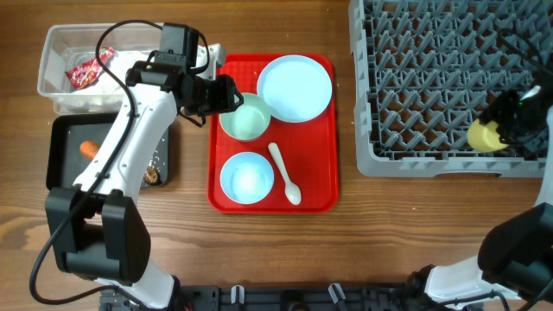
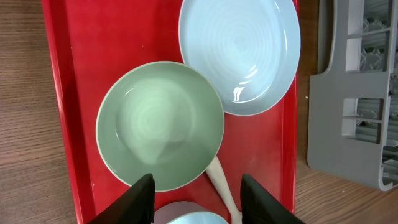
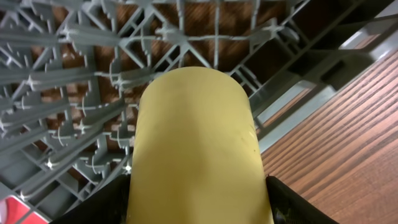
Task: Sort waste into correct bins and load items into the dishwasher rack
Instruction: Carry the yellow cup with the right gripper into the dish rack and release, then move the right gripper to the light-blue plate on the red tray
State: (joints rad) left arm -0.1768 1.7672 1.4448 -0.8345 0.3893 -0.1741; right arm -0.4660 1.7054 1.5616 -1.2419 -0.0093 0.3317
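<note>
My left gripper (image 1: 232, 93) is open and empty above the left rim of the pale-green bowl (image 1: 245, 117) on the red tray (image 1: 315, 197). In the left wrist view its fingers (image 2: 198, 199) straddle the gap between the pale-green bowl (image 2: 160, 124) and the light-blue bowl (image 2: 193, 218). The light-blue plate (image 1: 295, 87), the light-blue bowl (image 1: 247, 177) and the white spoon (image 1: 284, 173) lie on the tray. My right gripper (image 1: 499, 131) is shut on the yellow cup (image 1: 486, 135) over the front right of the grey rack (image 1: 432, 69). The cup (image 3: 196, 149) fills the right wrist view.
The clear tub (image 1: 60, 52) at the far left holds the red wrapper (image 1: 89, 69) and white paper. The black tray (image 1: 65, 151) in front of it holds an orange food piece (image 1: 89, 149) and a brown lump (image 1: 154, 175). Bare wood lies along the table front.
</note>
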